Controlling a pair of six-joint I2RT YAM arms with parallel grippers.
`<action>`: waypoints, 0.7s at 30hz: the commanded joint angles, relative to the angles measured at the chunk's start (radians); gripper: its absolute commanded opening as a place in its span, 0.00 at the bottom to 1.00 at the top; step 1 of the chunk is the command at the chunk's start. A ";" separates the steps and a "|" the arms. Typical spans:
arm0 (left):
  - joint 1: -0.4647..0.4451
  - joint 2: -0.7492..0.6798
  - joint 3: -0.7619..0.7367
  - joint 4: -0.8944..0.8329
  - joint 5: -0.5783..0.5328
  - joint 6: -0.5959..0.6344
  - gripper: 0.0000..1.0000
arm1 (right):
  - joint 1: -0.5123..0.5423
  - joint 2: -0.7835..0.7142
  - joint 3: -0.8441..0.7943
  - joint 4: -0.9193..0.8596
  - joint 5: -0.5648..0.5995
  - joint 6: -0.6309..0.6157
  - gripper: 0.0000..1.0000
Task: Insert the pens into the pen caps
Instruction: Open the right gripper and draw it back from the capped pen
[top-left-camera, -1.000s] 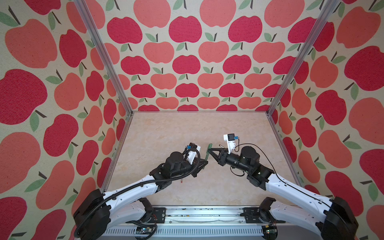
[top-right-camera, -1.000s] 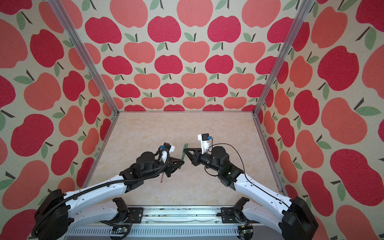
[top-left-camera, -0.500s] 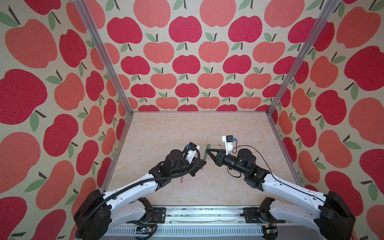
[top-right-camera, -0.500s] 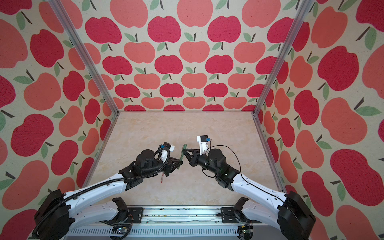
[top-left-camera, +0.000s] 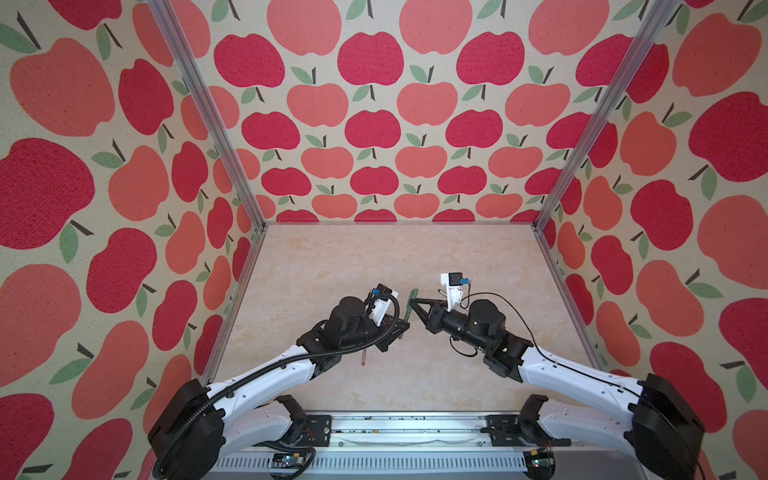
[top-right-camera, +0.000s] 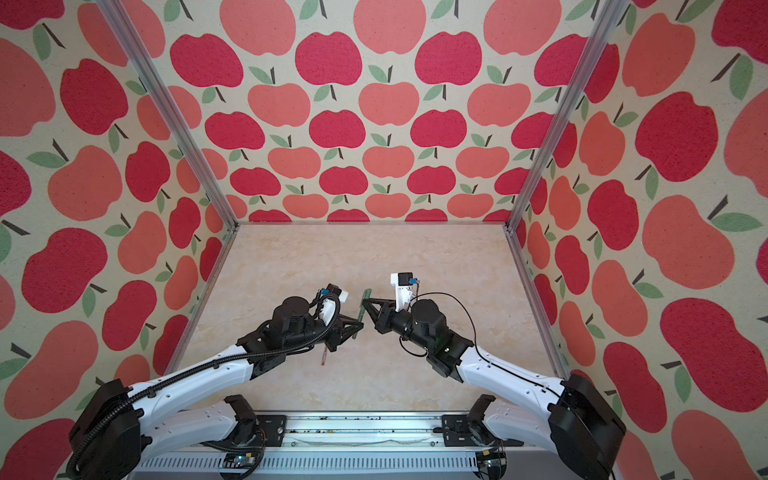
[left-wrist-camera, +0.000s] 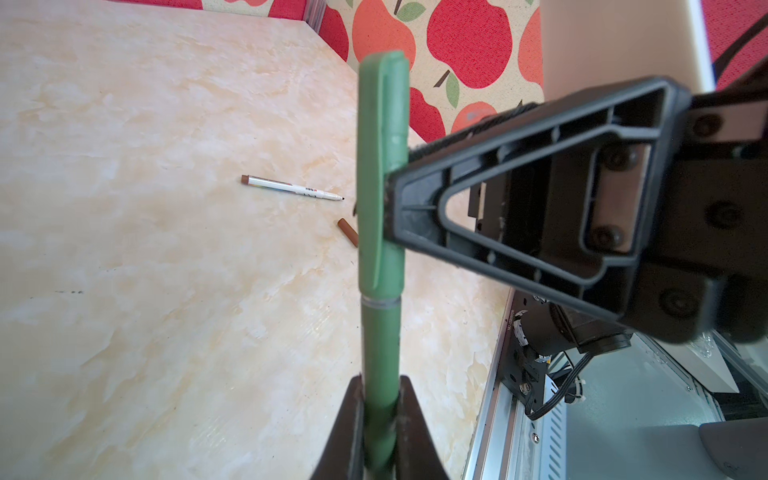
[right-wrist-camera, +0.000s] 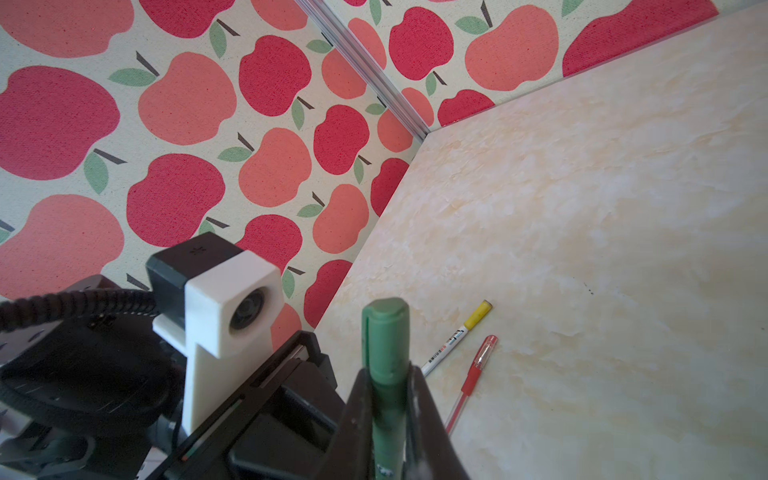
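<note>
above the near middle of the pale marbled desk (top-left-camera: 374, 257), left hand (left-wrist-camera: 380, 409) grips the slim green plastic pen (left-wrist-camera: 380, 340); right hand (right-wrist-camera: 388, 388) pinches the stubby green cap (left-wrist-camera: 376, 145) fitted on it.

Bright, even light; faint shadows on the desk (top-left-camera: 374, 266). In both top views apples (top-left-camera: 50, 195) stretch toward 3 and 9 o'clock. Near the wrist lenses, green pen (left-wrist-camera: 380, 345) and green cap (right-wrist-camera: 386, 340) blur.

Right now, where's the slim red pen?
The red pen lies left of centre in both top views, by the left gripper, a yellow-capped white pen beside it.
</note>
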 joint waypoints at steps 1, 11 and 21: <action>0.034 -0.050 0.053 0.318 -0.068 -0.005 0.00 | 0.063 -0.012 0.002 -0.315 -0.141 -0.056 0.16; 0.013 -0.094 -0.036 0.312 -0.059 -0.042 0.00 | 0.061 -0.163 0.086 -0.471 -0.066 -0.131 0.30; -0.055 -0.117 -0.100 0.353 -0.116 0.172 0.00 | -0.018 -0.304 0.229 -0.647 -0.052 -0.135 0.66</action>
